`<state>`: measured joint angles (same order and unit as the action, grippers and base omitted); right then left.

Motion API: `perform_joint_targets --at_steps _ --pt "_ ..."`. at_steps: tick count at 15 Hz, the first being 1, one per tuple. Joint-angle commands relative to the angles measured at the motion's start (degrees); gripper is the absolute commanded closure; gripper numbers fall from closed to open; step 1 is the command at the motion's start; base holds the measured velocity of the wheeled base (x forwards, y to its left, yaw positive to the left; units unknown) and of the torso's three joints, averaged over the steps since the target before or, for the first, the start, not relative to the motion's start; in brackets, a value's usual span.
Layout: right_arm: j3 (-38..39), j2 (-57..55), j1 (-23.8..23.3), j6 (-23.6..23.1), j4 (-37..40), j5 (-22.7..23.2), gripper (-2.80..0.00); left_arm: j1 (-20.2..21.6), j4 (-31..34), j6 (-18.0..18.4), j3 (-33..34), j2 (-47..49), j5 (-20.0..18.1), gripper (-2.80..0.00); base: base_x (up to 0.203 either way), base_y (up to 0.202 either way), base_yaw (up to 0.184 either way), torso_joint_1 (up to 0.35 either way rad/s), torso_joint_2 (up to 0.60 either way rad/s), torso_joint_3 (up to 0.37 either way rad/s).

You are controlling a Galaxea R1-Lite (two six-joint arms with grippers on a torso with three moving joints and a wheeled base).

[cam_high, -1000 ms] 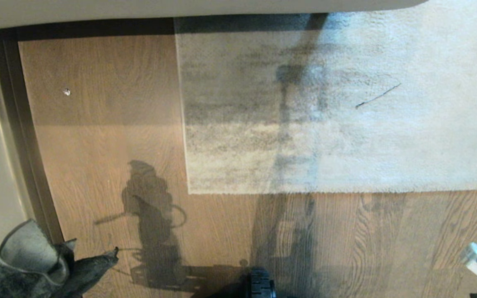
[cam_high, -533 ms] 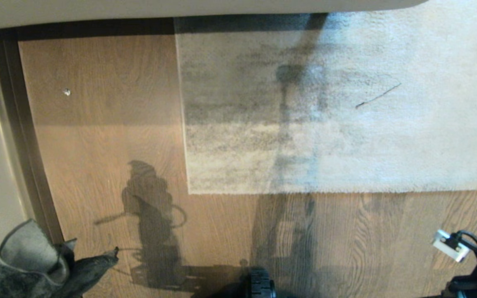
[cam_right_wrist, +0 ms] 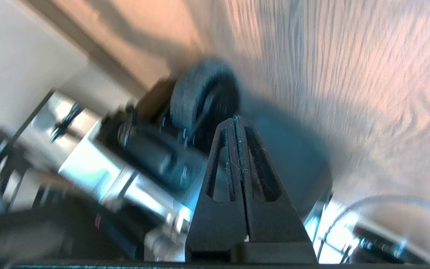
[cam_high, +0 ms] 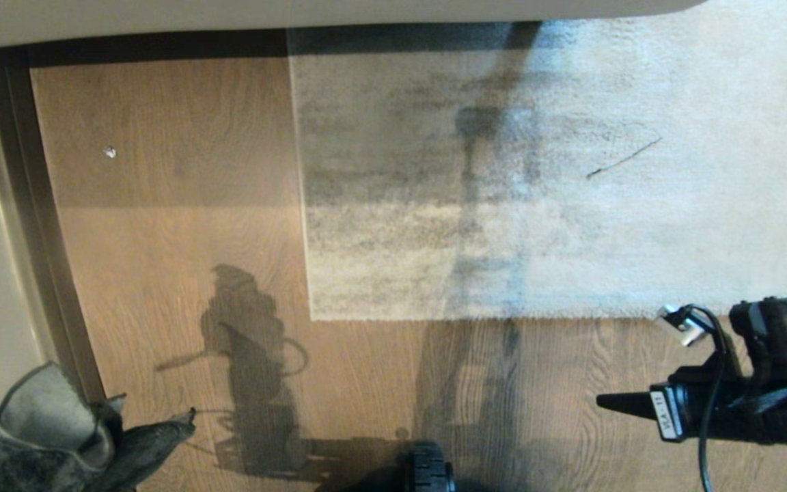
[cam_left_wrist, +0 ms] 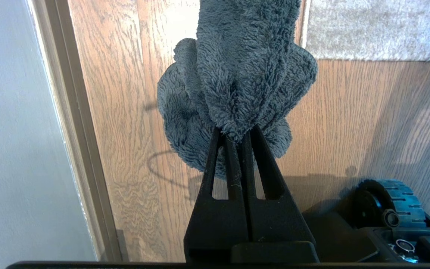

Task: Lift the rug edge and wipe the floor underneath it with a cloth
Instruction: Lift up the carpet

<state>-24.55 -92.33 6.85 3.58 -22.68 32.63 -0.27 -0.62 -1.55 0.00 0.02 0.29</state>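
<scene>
Head view, nearest the robot: the base wheel (cam_high: 430, 471) pokes in at the bottom edge, its shadow spread over the floor (cam_high: 182, 273). Bottom left corner: the cloth (cam_high: 59, 437), dark grey and fluffy with a lighter side showing, hangs bunched just beside the skirting (cam_high: 38, 225) and wall. Left wrist view shows why: left hand (cam_left_wrist: 237, 136) clenched on the cloth, both fingers (cam_left_wrist: 261, 164) pinched together with the fabric spilling out past the tips, held above the planks. Left hand itself sits outside the head view.

Right hand (cam_high: 605, 402) is low at the right, over bare floor, fingers pressed flat together into one black point aimed toward the robot's left, nothing in them. White label on the wrist, black cable (cam_high: 711, 362) looping over it. Right wrist view agrees: fingers (cam_right_wrist: 252, 175) shut tight, empty, with the wheel and base hardware blurred beyond.

Further out: the rug edge (cam_high: 475, 317) runs straight across just beyond the right hand, lying flat on the floor, square corner toward the middle. Rug is grey-beige with dark mottled streaks. Small pale speck (cam_high: 110, 152) on the planks far left. Far edge of the rug goes under a pale furniture edge (cam_high: 298, 14).
</scene>
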Motion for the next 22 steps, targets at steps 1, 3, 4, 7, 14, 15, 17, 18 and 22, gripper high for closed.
perform_joint_targets --at_steps 1,3,4,7,14,15,17,18,22 --pt "-0.3 -2.6 4.5 3.6 -4.8 -3.0 0.0 0.0 0.0 0.0 0.0 0.0 0.1 0.0 0.0 0.0 0.0 0.0 0.0 0.0" --pt "-1.2 -3.8 10.4 10.3 -9.0 -10.5 0.0 0.0 -0.1 0.0 0.0 0.0 0.1 0.0 0.0 0.0 0.0 0.0 0.0 0.0" --pt "-1.5 -4.1 13.3 12.8 -9.9 -15.1 0.0 0.0 -0.1 0.0 0.0 0.0 0.1 0.0 0.0 0.0 0.0 0.0 0.0 0.0" --pt "-1.7 -3.9 21.4 18.6 -10.8 -27.1 0.0 0.0 0.0 0.0 0.0 0.0 0.1 0.0 0.0 0.0 0.0 0.0 0.0 0.0" --pt "0.2 -5.2 33.0 21.4 -16.7 -44.8 -2.8 0.0 -0.1 0.0 0.0 0.0 0.1 0.0 0.0 0.0 0.0 0.0 0.0 0.0" --pt "0.8 -5.5 33.4 21.9 -16.9 -46.6 -2.8 0.0 0.0 0.0 0.0 0.0 0.1 0.0 0.0 0.0 0.0 0.0 0.0 0.0" --pt "2.0 -7.0 34.6 26.8 -19.3 -49.4 -2.8 0.0 0.0 0.0 0.0 0.0 0.1 0.0 0.0 0.0 0.0 0.0 0.0 0.0" --pt "2.7 -8.1 35.3 29.8 -20.5 -50.7 -2.8 0.0 -0.1 0.0 0.0 0.0 0.1 0.0 0.0 0.0 0.0 0.0 0.0 0.0" --pt "3.7 -11.8 38.4 40.6 -24.4 -53.4 -2.8 0.0 0.0 0.0 0.0 0.0 0.1 0.0 0.0 0.0 0.0 0.0 0.0 0.0"
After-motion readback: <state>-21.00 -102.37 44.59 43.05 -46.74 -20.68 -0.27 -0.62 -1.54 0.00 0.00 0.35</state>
